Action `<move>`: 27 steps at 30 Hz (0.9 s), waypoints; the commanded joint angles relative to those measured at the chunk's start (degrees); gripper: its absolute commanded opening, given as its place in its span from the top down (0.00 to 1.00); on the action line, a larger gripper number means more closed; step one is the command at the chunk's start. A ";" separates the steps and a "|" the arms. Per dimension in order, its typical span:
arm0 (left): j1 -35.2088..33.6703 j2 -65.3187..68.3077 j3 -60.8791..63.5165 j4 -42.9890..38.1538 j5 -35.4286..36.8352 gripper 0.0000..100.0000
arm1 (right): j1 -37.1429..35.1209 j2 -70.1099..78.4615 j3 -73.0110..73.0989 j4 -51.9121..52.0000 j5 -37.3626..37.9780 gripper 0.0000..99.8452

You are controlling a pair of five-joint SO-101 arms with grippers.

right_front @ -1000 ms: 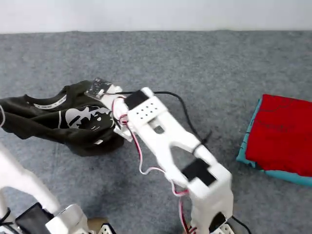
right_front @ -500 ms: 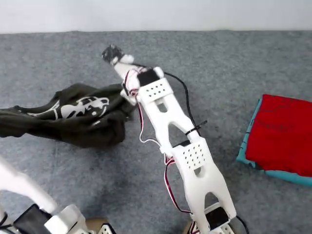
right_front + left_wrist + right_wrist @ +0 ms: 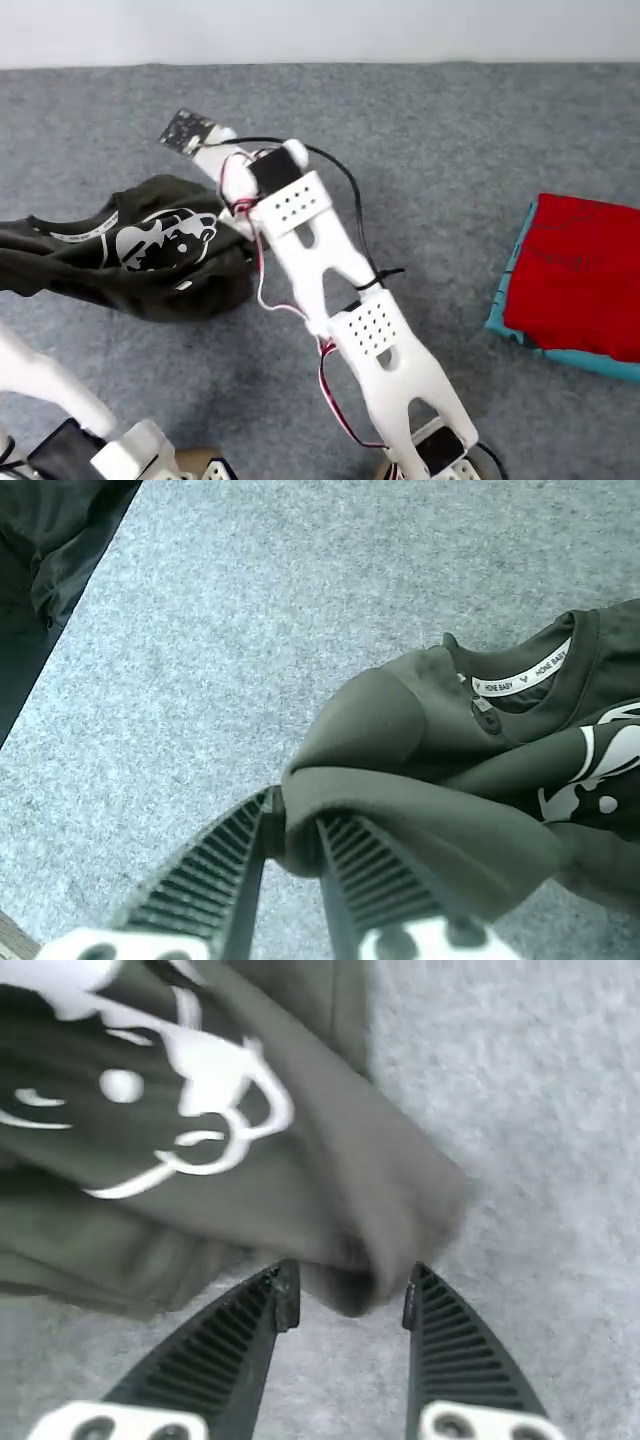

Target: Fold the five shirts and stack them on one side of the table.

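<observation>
A dark olive shirt [image 3: 150, 255] with a white print lies bunched on the grey carpet at the left of the high view. Its left end runs off the picture. My left gripper [image 3: 295, 818] is shut on a fold of this shirt [image 3: 450, 780] near the collar label. My right gripper [image 3: 345, 1295] sits at the shirt's right edge, open, with a rolled hem of the shirt [image 3: 230, 1150] between its fingers. The right arm [image 3: 320, 270] stretches from the near edge up to the shirt.
A folded red shirt [image 3: 580, 270] lies on a folded teal one [image 3: 510, 320] at the table's right edge. The left arm's white link [image 3: 45, 380] crosses the near left corner. Bare carpet [image 3: 450, 150] spans the middle and far side.
The right arm swung out toward the far side, pulling the shirt's right edge along, then came back left. The shirt stretched and has bunched up again.
</observation>
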 commanded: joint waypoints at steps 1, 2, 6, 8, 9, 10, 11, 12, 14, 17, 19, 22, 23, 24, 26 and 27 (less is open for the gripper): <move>-0.18 -0.35 -0.04 -1.41 -0.44 0.99 | -3.74 -9.01 6.51 2.42 0.44 0.82; -0.18 -0.35 -0.04 -1.41 -0.44 0.99 | -4.62 -10.77 9.58 2.33 0.44 0.82; -0.18 -0.35 -0.04 -1.41 -0.44 0.99 | -8.22 -17.19 21.89 2.33 0.35 0.82; -0.18 -0.35 -0.04 -1.32 -0.44 0.99 | -9.36 -19.74 26.90 2.33 0.35 0.82; -0.18 -0.35 -0.04 -1.32 -0.44 0.99 | -9.71 -20.88 29.10 2.24 0.53 0.82; -0.18 -0.35 -0.04 -1.32 -0.44 0.99 | -9.98 -21.76 30.77 2.24 0.62 0.82; -0.18 -0.35 -0.04 -1.32 -0.44 0.99 | -10.24 -22.29 31.91 2.24 0.62 0.81; -0.18 -0.35 -0.04 -1.32 -0.44 0.99 | -10.24 -22.55 32.62 2.24 0.62 0.81; -0.09 -0.35 0.31 -1.41 -0.44 0.99 | -10.07 -21.93 32.70 2.15 0.62 0.78; -0.09 -0.35 1.89 -1.41 -0.44 0.99 | -9.98 -19.30 32.70 0.84 0.70 0.77; -0.09 -0.53 2.86 -1.41 -0.44 0.99 | -9.98 -17.10 32.62 -1.01 0.79 0.77; -0.09 -0.79 3.21 -1.41 -0.44 0.99 | -9.98 -14.29 32.62 -3.74 2.02 0.77; -0.09 -0.79 3.21 -1.41 -0.44 0.99 | -10.07 -13.67 32.62 -3.91 2.55 0.77; -0.09 -0.88 3.21 -1.41 -0.44 0.99 | -10.15 -13.14 32.62 -4.00 2.64 0.77; -0.09 -0.88 3.21 -1.41 -0.44 0.99 | -10.07 -12.35 32.62 -4.26 2.37 0.77; -0.09 -0.88 3.21 -1.41 -0.44 0.99 | -9.98 -11.82 32.62 -4.70 2.46 0.77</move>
